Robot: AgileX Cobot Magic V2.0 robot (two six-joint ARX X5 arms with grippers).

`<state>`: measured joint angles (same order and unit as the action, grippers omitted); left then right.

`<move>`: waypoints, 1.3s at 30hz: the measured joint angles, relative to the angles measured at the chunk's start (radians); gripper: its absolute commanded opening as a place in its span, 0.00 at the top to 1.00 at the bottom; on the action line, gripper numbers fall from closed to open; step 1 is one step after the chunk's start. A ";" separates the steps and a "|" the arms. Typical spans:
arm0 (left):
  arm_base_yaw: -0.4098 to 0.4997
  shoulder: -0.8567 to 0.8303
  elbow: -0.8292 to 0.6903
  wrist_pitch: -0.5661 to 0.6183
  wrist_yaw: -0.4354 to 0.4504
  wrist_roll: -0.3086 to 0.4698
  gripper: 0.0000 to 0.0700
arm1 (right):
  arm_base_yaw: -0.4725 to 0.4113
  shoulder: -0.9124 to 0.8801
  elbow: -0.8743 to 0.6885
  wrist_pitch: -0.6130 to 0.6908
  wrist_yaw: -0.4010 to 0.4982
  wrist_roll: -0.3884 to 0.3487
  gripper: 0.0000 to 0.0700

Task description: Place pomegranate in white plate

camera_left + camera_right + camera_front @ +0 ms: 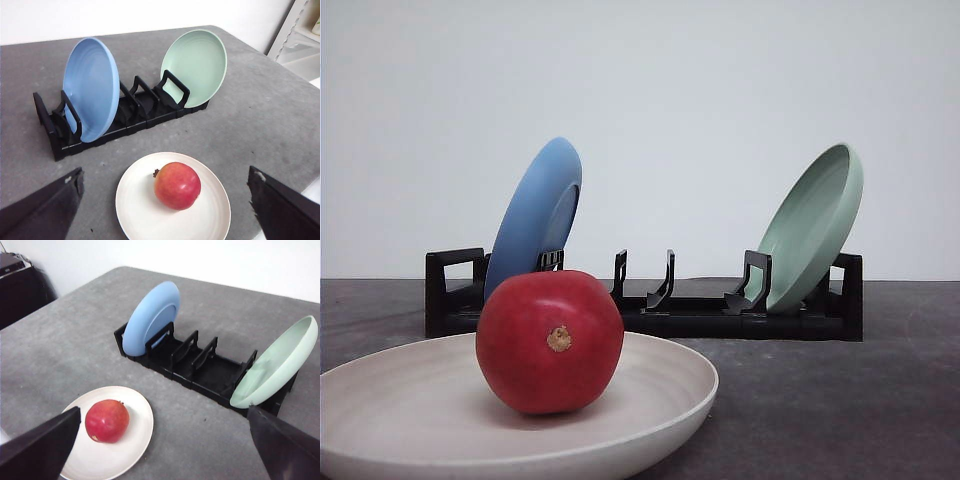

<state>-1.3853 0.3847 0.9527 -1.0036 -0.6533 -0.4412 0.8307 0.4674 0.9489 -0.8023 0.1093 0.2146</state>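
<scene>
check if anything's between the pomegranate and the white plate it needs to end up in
Nothing is: the pomegranate already sits in the white plate, near its middle. The black rack with the blue plate and green plate stands farther back, apart from it.

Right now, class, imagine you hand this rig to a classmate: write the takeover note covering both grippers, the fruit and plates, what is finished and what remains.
Left gripper: open, holding nothing, hanging above the plate.
Right gripper: open, holding nothing, clear of the fruit.
The glossy red round pomegranate sits inside the cream round shallow white plate, free of both grippers.
The blue plate and the pale green plate lean in the black slotted rack behind, untouched.
Done: fruit is in the plate.
Left: nothing on the placing itself; probably only move both arms away.
</scene>
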 measured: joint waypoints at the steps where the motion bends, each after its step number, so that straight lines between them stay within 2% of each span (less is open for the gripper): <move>1: 0.000 0.000 0.000 -0.001 0.000 0.011 0.64 | 0.000 0.000 0.000 0.001 0.000 0.000 0.43; 2: 0.000 0.000 0.000 -0.003 0.002 0.022 0.94 | 0.000 0.000 0.000 0.001 0.000 0.003 0.84; 3: 0.000 0.000 0.000 -0.006 0.004 0.033 0.97 | 0.000 0.001 0.000 0.000 0.000 0.003 0.97; 5: 0.000 0.000 0.000 -0.008 0.004 0.045 1.00 | 0.000 0.002 0.000 -0.001 0.001 0.003 0.98; 29: 0.006 -0.012 0.000 -0.006 0.003 0.060 1.00 | 0.000 0.004 0.000 0.000 0.003 0.003 0.99; 32: 0.071 -0.022 -0.004 -0.003 0.003 0.060 1.00 | 0.000 0.004 0.000 0.000 0.003 0.003 0.99; 34: 0.155 -0.026 -0.023 0.001 0.003 0.060 1.00 | 0.000 0.004 0.000 0.000 0.003 0.003 0.99; 39: 0.435 -0.064 -0.155 0.075 -0.004 0.093 1.00 | 0.000 0.004 0.000 0.000 0.003 0.003 0.99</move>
<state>-0.9502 0.3203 0.7981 -0.9286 -0.6576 -0.3482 0.8307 0.4717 0.9489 -0.8028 0.1127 0.2172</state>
